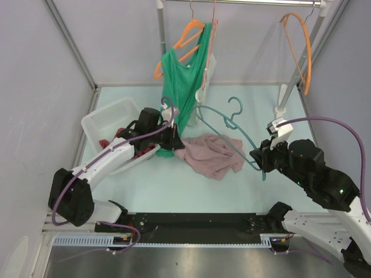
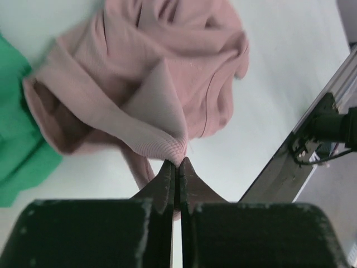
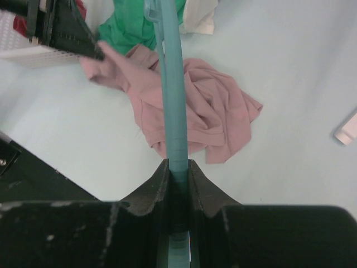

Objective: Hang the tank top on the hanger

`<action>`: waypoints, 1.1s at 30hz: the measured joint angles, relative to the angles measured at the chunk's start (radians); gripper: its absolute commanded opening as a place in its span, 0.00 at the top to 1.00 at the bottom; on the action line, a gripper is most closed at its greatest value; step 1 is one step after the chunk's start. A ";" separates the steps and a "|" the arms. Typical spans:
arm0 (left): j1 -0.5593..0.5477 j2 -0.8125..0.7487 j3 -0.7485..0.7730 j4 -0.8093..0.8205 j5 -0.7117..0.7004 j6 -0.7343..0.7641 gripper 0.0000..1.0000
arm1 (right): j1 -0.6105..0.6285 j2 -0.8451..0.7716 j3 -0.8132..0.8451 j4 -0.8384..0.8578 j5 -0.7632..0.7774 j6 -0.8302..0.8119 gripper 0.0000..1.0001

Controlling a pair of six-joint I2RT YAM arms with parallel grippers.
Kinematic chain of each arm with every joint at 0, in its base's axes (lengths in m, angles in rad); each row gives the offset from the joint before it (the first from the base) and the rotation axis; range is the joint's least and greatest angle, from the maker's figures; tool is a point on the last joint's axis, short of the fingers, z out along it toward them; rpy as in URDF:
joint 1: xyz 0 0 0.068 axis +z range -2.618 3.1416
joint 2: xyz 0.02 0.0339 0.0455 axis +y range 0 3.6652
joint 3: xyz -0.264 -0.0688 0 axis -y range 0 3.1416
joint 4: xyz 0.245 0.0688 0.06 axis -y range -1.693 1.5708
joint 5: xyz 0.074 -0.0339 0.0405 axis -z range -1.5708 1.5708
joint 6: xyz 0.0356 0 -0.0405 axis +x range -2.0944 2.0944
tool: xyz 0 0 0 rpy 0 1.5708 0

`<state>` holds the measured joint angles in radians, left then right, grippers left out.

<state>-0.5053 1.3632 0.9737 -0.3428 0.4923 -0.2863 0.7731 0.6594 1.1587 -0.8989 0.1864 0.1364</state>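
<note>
Black and clenched, the left fingers (image 2: 177,166) pinch a ribbed hem of the tank top (image 2: 167,67), and the cloth rises from the surface (image 1: 174,179) in a small peak at their tips. The right wrist view shows the same corner drawn out toward these fingers. The right fingers (image 3: 177,167) are closed around the thin teal-blue hanger (image 3: 173,100), whose arm runs straight away from them and passes above the tank top. The tank top is dusty pink-mauve, soft, with fine ribbing along its borders and one seam line visible. It lies crumpled in many folds at the middle of the pale surface, between the two arms. In the top view the hanger's curved hook points away from the arm bases, near the far side of the pink heap. Just beside the left fingers, a green tank top (image 1: 182,81) hangs from an orange hanger (image 1: 185,37) on the rail (image 1: 243,3), and its lower end reaches the surface. A white basket (image 1: 110,116) with a dark red cloth (image 1: 107,143) stands to the left. A second orange hanger (image 1: 304,52) hangs at the right.
</note>
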 measured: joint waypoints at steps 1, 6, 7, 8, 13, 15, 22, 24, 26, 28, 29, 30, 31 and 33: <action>0.001 -0.003 0.034 -0.014 -0.008 0.005 1.00 | 0.000 -0.002 0.009 -0.010 -0.011 -0.003 1.00; 0.023 -0.004 0.171 -0.032 -0.066 0.036 1.00 | 0.000 -0.004 0.094 -0.101 -0.050 -0.008 1.00; 0.032 -0.005 0.174 -0.029 -0.076 0.037 1.00 | 0.000 -0.004 0.109 -0.118 -0.061 -0.007 1.00; 0.040 -0.005 0.171 -0.030 -0.087 0.038 1.00 | 0.000 -0.004 0.121 -0.138 -0.073 -0.008 1.00; 0.068 -0.005 0.130 -0.030 -0.123 0.042 1.00 | 0.000 -0.002 0.146 -0.228 -0.127 -0.010 1.00; 0.076 -0.005 0.116 -0.031 -0.126 0.043 1.00 | 0.000 0.001 0.157 -0.264 -0.135 -0.011 1.00; 0.092 -0.007 0.099 -0.034 -0.132 0.043 1.00 | -0.001 0.035 0.193 -0.309 -0.245 -0.019 1.00; 0.095 -0.012 0.097 -0.034 -0.133 0.043 1.00 | -0.001 0.051 0.192 -0.309 -0.268 -0.019 1.00; 0.098 -0.019 0.092 -0.034 -0.133 0.042 1.00 | -0.001 0.060 0.181 -0.303 -0.283 -0.018 1.00; 0.102 -0.022 0.091 -0.034 -0.133 0.043 1.00 | -0.001 0.060 0.164 -0.299 -0.288 -0.018 1.00; 0.103 -0.022 0.090 -0.034 -0.132 0.043 1.00 | -0.001 0.057 0.152 -0.295 -0.290 -0.017 1.00; 0.105 -0.022 0.089 -0.034 -0.131 0.042 1.00 | -0.001 0.055 0.141 -0.292 -0.292 -0.017 1.00; 0.106 -0.022 0.089 -0.034 -0.127 0.042 1.00 | -0.001 0.054 0.127 -0.286 -0.293 -0.016 1.00; 0.107 -0.022 0.088 -0.034 -0.120 0.042 1.00 | -0.001 0.053 0.106 -0.273 -0.295 -0.015 1.00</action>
<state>-0.3985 1.3411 1.0615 -0.3763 0.3721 -0.2440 0.7723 0.7120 1.2644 -1.1717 -0.1085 0.1211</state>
